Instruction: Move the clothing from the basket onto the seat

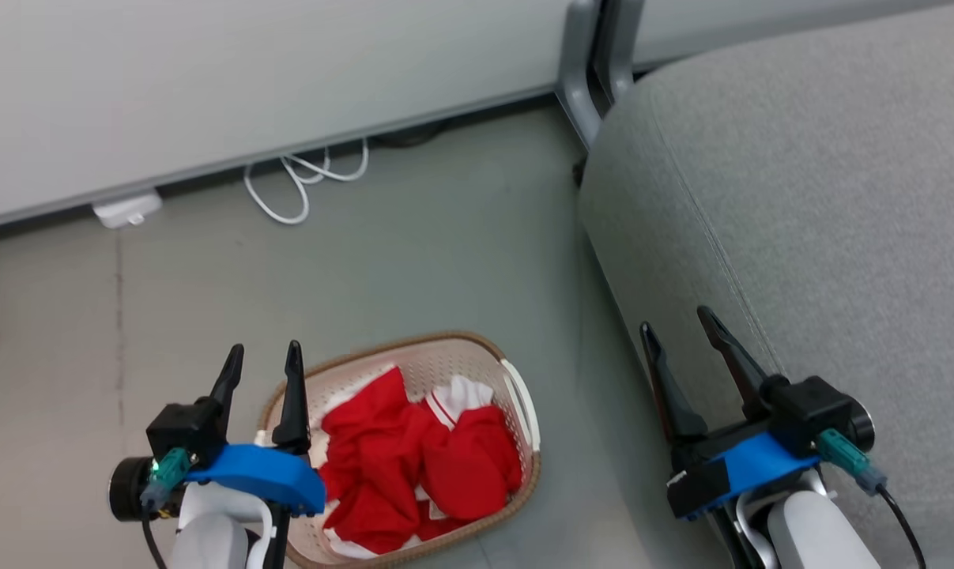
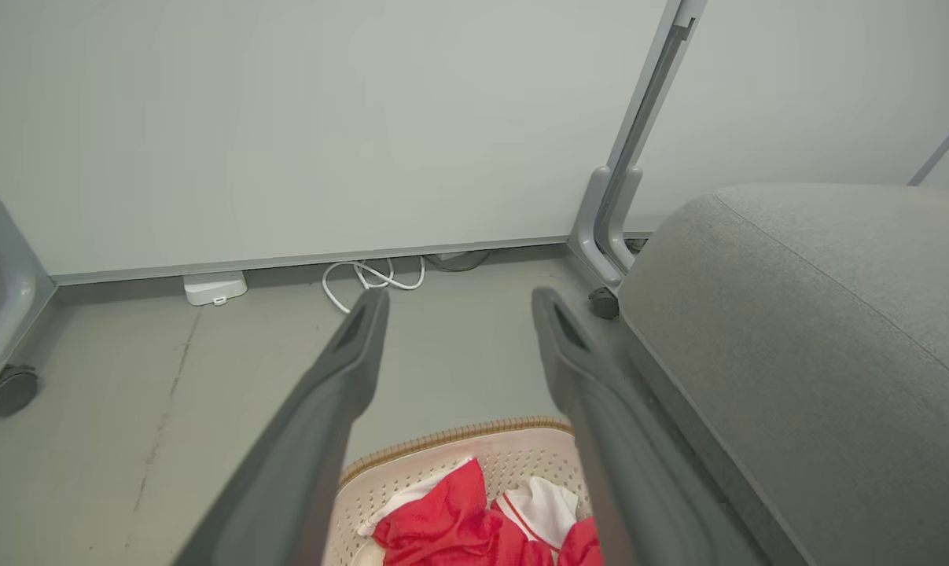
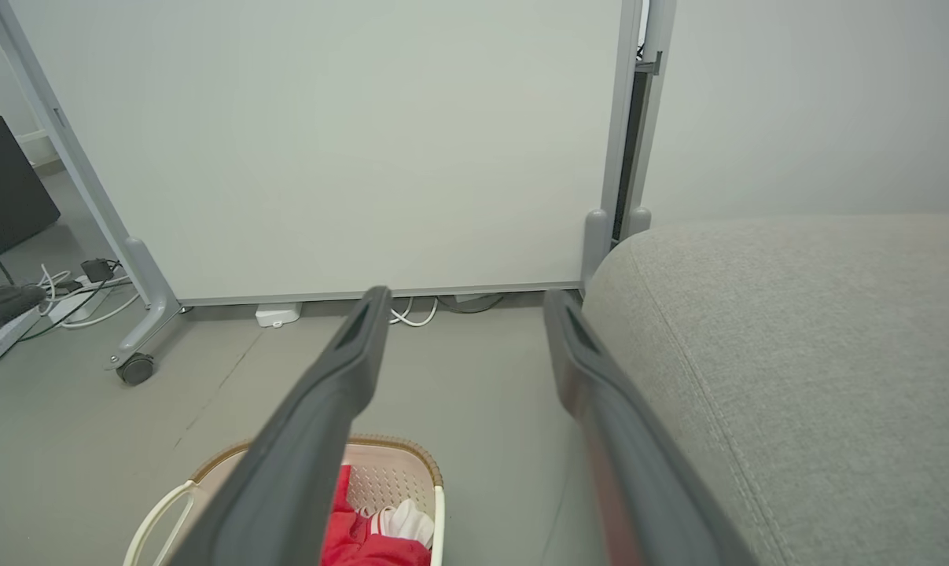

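Note:
Red clothing [image 1: 413,466] with white panels lies bunched in the cream basket [image 1: 445,352] on the floor, brown rim all round. The clothing [image 2: 458,527] and basket [image 2: 411,479] also appear low in the left wrist view, and the basket [image 3: 395,464] with clothing [image 3: 348,534] low in the right wrist view. The light grey seat [image 1: 824,205] fills the right side. My left gripper [image 1: 262,357] is open above the basket's left rim, holding nothing. My right gripper [image 1: 678,322] is open over the seat's front edge, empty.
Pale grey partition panels [image 1: 247,71] stand behind, on grey legs [image 1: 579,87] with castors [image 2: 10,389]. A white cable [image 1: 303,178] and a white adapter [image 1: 127,209] lie on the floor at the panel's foot. More cables [image 3: 57,291] lie far left in the right wrist view.

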